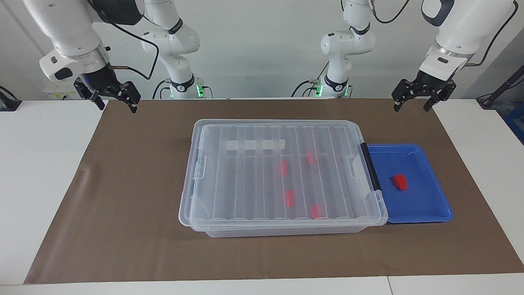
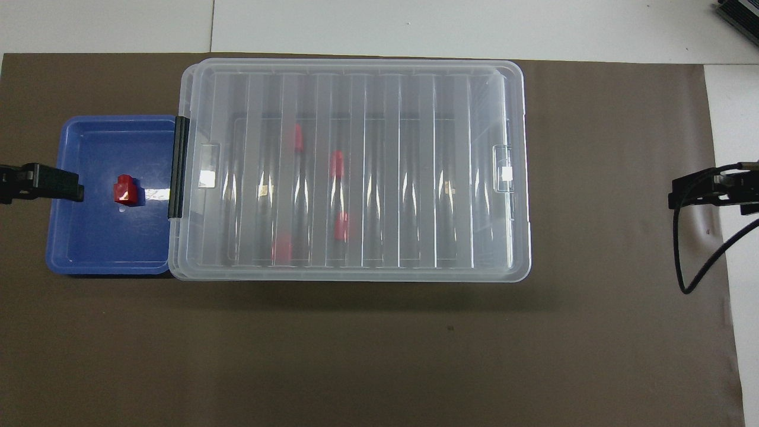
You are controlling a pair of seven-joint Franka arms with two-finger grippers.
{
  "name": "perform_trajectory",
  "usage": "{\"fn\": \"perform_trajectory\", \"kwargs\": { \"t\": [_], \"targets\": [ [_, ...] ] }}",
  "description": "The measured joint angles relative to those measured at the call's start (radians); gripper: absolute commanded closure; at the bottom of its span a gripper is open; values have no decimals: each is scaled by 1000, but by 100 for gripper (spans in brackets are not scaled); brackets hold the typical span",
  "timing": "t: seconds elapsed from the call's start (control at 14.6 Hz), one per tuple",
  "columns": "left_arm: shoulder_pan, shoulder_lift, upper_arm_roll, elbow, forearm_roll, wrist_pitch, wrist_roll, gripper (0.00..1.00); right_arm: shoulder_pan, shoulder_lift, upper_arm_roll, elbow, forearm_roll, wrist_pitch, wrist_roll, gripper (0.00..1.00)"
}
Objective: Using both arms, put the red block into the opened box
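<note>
1. the box (image 1: 282, 176) was seen at the centre of the facing view, resting on the brown mat (image 1: 123, 205), with its ribbed clear lid (image 2: 356, 166) fully on.
2. four red blocks were made out through the lid, inside the box: one (image 1: 283, 167), another (image 1: 311, 157), a third (image 1: 289, 198) and a fourth (image 1: 315, 211).
3. the red block (image 1: 400, 182) was found lying alone in the blue tray (image 1: 425, 205), right of centre in the facing view and at centre left in the overhead view.
4. the tray was set just beside the box's black end handle (image 1: 370, 166), toward the left arm's end of the table.
5. the left gripper (image 1: 416, 100) was held up in the air at the upper right of the facing view, over the mat's corner; its fingers were spread and nothing was gripped.
6. the right gripper (image 1: 116, 100) was held up at the upper left of the facing view, over the mat's edge; its fingers were likewise spread apart and nothing was gripped.
7. in the overhead view, the left gripper's tip (image 2: 56, 184) was seen at the left edge, over the tray's rim.
</note>
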Motion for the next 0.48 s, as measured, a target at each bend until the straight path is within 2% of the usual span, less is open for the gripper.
{"fn": "perform_trajectory", "kwargs": {
  "t": [0.21,0.48],
  "targets": [
    [0,0,0,0,0,0,-13,14,0,0,0,0,0,0,0,0],
    [0,0,-1,0,0,1,-16,16,2,0,0,-13,10,61,0,0]
  ]
}}
